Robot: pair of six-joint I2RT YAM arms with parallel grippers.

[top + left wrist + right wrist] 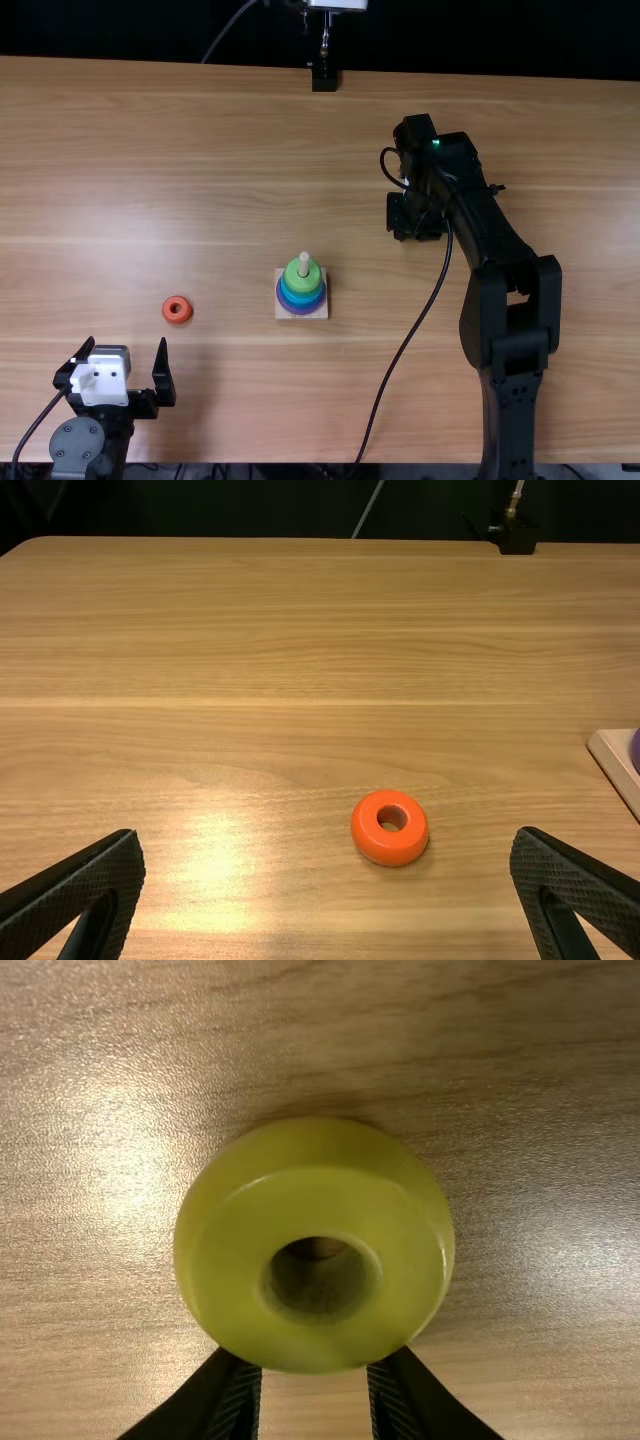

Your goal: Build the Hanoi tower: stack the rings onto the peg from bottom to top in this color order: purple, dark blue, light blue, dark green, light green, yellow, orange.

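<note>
Right gripper (412, 215) low at yellow ring (225, 1275), not yet gripping it, over the desk (240, 150) right of the stack. Left gripper (126, 343) open, empty, near orange ring (385, 846), which lies flat on the desk. Purple, blue and green rings (302, 288) stacked on peg (304, 262), wooden base (320, 313) underneath

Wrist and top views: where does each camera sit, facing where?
Top: above the near edge of the wooden table, facing steeply down, forward; black arms show.
Left wrist: on that arm, facing across the table; its open claw shows.
Right wrist: likewise, facing down at a yellow ring; its claw shows.
Top and left share an orange ring.
</note>
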